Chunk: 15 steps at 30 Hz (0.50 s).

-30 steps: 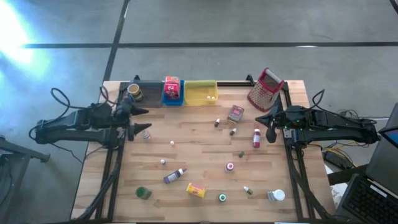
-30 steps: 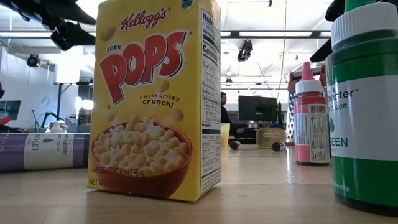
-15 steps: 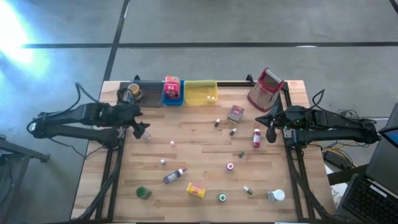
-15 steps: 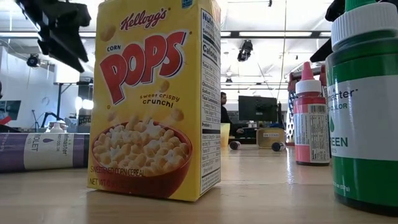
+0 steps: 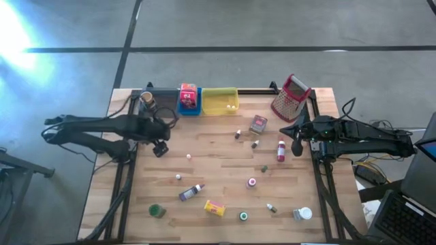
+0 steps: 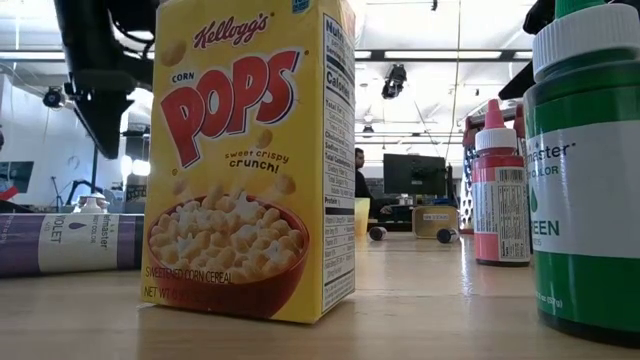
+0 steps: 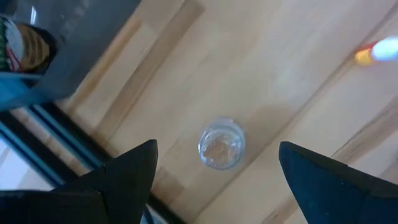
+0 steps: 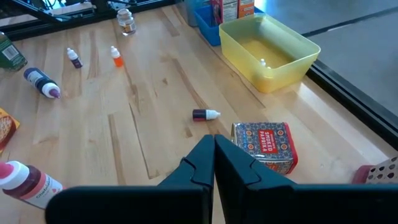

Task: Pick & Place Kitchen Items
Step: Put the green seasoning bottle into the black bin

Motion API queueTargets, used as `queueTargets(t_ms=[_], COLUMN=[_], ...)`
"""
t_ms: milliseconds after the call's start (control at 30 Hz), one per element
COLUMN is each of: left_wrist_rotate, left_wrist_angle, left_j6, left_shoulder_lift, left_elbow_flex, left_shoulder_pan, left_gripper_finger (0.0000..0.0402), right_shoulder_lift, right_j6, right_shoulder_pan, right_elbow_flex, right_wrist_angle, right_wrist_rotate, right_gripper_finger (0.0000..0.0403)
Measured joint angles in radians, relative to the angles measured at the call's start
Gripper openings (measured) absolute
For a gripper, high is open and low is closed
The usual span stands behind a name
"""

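A small clear glass jar (image 7: 221,144) stands upright on the wood near the table's left side. My left gripper (image 7: 217,171) hangs over it, open and pointing down, with one finger on either side and not touching; in the high view my left gripper (image 5: 160,147) covers the jar. My right gripper (image 5: 297,148) waits shut at the table's right side, near a patterned tin (image 8: 264,146) and a red bottle (image 5: 281,151). Small bottles, a yellow cereal box (image 6: 250,160) and a purple bottle (image 5: 191,192) lie scattered over the table.
Along the far edge stand a grey tray (image 5: 162,102) holding a jar, a blue tray (image 5: 189,109) with a red box, a yellow tray (image 5: 220,101) and a metal grater (image 5: 291,96). Bare wood lies between the clear jar and the scattered bottles.
My left arm has moved slightly nearer. Its gripper has tipped from level to pointing down and has come lower, over the clear jar. The jar has stayed in place.
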<state>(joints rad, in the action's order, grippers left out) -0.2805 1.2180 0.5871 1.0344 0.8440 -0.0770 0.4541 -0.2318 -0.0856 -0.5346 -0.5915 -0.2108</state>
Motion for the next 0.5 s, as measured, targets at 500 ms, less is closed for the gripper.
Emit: queueTargets(t_ms=[500], left_wrist_rotate=[0.028], left_wrist_angle=[0.014], left_j6=[-0.033], left_shoulder_lift=[0.091], left_elbow_flex=[-0.008], left_shoulder_pan=[-0.084], left_gripper_finger=[0.0339], right_shoulder_lift=[0.001], right_j6=[0.000], right_shoulder_pan=[0.000], right_elbow_flex=[0.000], right_wrist_angle=[0.000], right_wrist_rotate=[0.000], right_gripper_finger=[0.0008])
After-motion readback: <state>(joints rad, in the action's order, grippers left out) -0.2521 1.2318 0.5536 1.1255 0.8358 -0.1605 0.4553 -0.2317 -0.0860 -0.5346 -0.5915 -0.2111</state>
